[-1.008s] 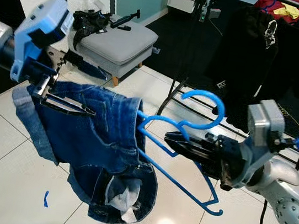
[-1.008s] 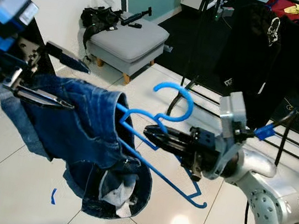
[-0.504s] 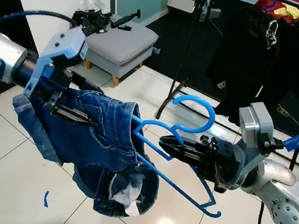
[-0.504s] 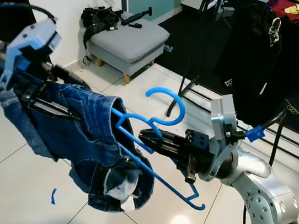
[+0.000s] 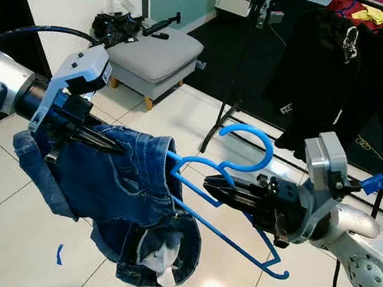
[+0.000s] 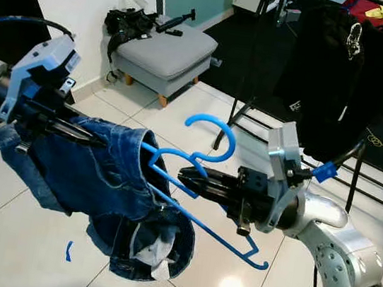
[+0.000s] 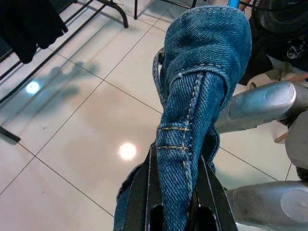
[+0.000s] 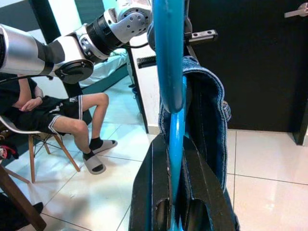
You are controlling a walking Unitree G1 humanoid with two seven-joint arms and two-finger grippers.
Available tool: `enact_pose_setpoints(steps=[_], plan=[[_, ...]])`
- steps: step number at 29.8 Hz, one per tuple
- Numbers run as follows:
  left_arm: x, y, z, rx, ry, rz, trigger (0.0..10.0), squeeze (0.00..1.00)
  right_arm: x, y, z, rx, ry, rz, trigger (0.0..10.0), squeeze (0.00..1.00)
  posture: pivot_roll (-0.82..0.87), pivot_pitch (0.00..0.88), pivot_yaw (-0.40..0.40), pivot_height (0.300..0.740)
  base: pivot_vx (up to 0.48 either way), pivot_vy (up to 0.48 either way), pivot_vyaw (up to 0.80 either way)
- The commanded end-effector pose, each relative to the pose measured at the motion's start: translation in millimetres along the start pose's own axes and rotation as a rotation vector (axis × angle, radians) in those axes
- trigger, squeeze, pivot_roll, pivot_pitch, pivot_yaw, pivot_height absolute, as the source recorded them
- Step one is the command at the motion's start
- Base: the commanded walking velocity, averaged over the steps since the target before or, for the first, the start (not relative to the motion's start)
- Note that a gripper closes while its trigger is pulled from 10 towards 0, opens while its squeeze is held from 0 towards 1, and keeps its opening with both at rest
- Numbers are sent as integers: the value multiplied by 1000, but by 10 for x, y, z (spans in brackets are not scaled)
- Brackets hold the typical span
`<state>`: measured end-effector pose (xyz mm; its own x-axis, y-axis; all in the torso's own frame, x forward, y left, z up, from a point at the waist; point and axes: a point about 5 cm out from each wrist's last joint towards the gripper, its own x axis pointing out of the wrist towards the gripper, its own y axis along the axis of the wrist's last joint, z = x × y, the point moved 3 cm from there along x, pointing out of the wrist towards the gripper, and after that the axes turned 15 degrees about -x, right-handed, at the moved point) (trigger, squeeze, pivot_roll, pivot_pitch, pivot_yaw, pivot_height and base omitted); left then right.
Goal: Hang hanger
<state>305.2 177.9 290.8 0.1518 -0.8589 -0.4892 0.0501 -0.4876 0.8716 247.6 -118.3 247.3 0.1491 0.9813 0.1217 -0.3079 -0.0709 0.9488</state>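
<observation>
Black metal clothes rack [image 5: 233, 114] is standing behind. Blue denim shorts [image 5: 123, 198] are draping over a blue plastic hanger [image 5: 230, 195], mid-air, hook upward, long axis slanting between the arms. Left gripper [image 5: 102, 142] is pinching denim; right gripper [image 5: 222, 188] is clamping the hanger's neck. Advisably, both grips hold while carrying rackward.

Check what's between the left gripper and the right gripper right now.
In the left eye view, the left gripper pinches the denim shorts; these hang on the blue hanger, which the right gripper clamps. Shorts and hanger span the stretch.
</observation>
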Motion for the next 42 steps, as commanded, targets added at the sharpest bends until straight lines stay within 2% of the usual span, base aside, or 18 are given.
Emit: enact_pose_setpoints(steps=[1,6,7,11,12,13,14,16,17,25,26,27,29,30,31,36,40,42], plan=[[47,-27,35,-8,-30,0,0,0,61,110,-36,-47,35,47,10000,0,94,132,8,740,0,0,0],[53,-31,32,-14,-22,15,0,0,47,108,10,-55,7,40,10000,0,92,131,5,740,0,0,0],[47,-30,22,-18,-11,26,0,0,36,112,54,-64,-20,38,10000,1000,92,132,4,740,0,0,0],[25,-21,-12,-27,21,56,0,0,-6,116,145,-84,-80,31,10000,1000,93,131,2,740,0,0,0],[-30,-15,-90,-45,91,116,0,0,-156,117,298,-121,-194,2,10000,1000,94,135,1,740,0,0,0],[-30,-15,-90,-45,91,116,0,0,-156,117,298,-121,-194,2,10000,1000,94,135,1,740,0,0,0],[-81,-33,-142,-62,145,159,0,0,-298,147,388,-143,-272,-11,10000,1000,91,138,1,740,0,0,0],[-81,-33,-142,-62,145,159,0,0,-298,147,388,-143,-272,-11,10000,1000,91,138,1,740,0,0,0],[-158,-50,-216,-73,229,212,0,0,-474,194,442,-163,-340,-26,10000,1000,83,144,1,740,0,0,0],[-158,-50,-216,-73,229,212,0,0,-474,194,442,-163,-340,-26,10000,1000,83,144,1,740,0,0,0],[-207,-51,-261,-74,282,244,0,0,-572,214,464,-172,-376,-38,10000,1000,83,146,1,740,0,0,0],[-300,48,-301,-65,373,393,0,0,-885,188,577,-165,-547,-48,10000,1000,71,163,-13,740,0,0,0],[-437,201,-308,-53,470,601,0,0,-1311,96,674,-128,-778,-37,10000,1000,68,164,-13,740,0,0,0],[-437,201,-308,-53,470,601,0,0,-1311,96,674,-128,-778,-37,10000,1000,68,164,-13,740,0,0,0],[-513,374,-274,-17,495,725,0,0,-1522,-62,710,-31,-912,31,10000,0,75,165,-17,740,0,0,0],[-609,577,-280,35,536,818,0,0,-1557,-171,716,66,-965,142,10000,0,79,164,-19,740,0,0,0],[-645,674,-261,45,520,878,0,0,-1533,-264,721,101,-980,145,10000,0,76,162,-18,740,0,0,0],[-615,783,-207,60,482,932,235,0,-1436,-389,710,155,-968,135,10000,0,76,162,-18,740,0,0,0]])
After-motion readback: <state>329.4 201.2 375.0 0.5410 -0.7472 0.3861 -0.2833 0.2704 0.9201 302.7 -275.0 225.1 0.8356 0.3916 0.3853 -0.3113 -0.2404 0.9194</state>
